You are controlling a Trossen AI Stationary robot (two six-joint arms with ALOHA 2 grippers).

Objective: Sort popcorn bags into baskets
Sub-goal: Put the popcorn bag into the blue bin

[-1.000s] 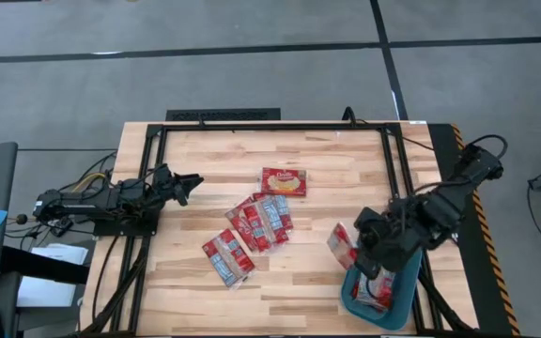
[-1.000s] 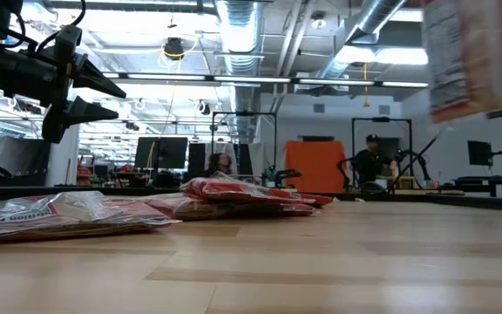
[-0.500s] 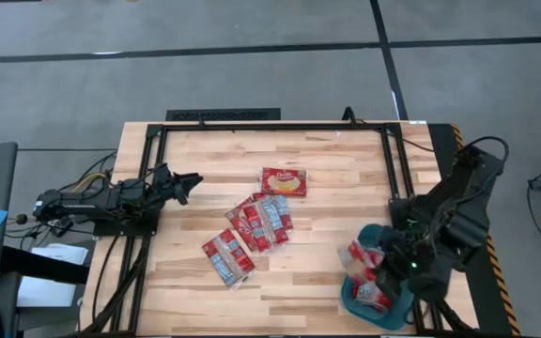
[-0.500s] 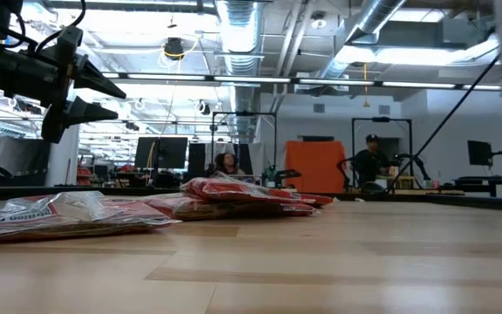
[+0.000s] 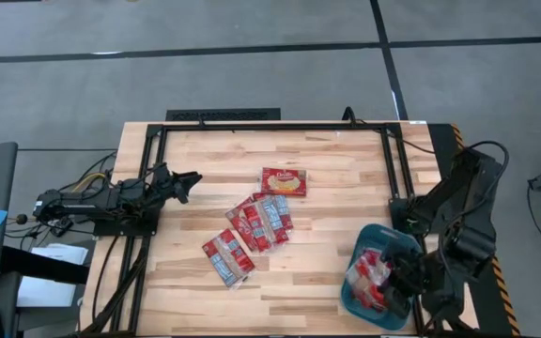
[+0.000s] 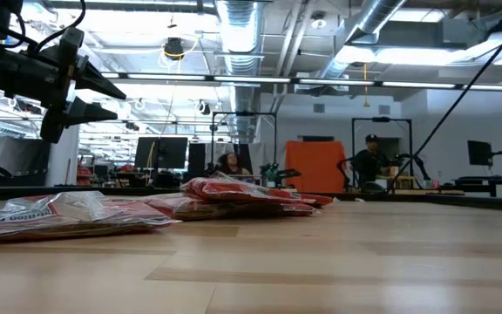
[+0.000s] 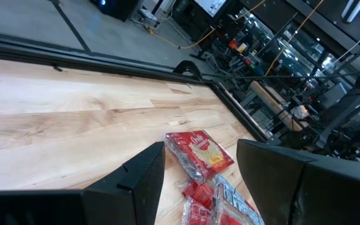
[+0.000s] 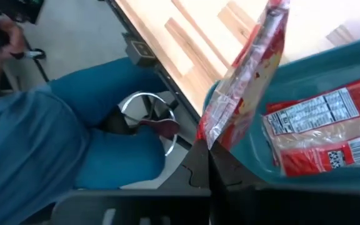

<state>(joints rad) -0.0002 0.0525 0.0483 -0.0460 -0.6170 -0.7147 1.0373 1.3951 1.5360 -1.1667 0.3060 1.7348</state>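
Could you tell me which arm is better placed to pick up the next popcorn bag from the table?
Left, probably. The left claw hovers open near the loose popcorn bags at the table's middle, while the right claw is over the teal basket, gripping a bag.

A pale wooden desk (image 5: 327, 178) carries a teal basket (image 5: 357, 299) at its near right corner. Well left of the basket lies a cluster of red popcorn bags (image 5: 261, 222), one single bag (image 5: 283, 181) just beyond them.
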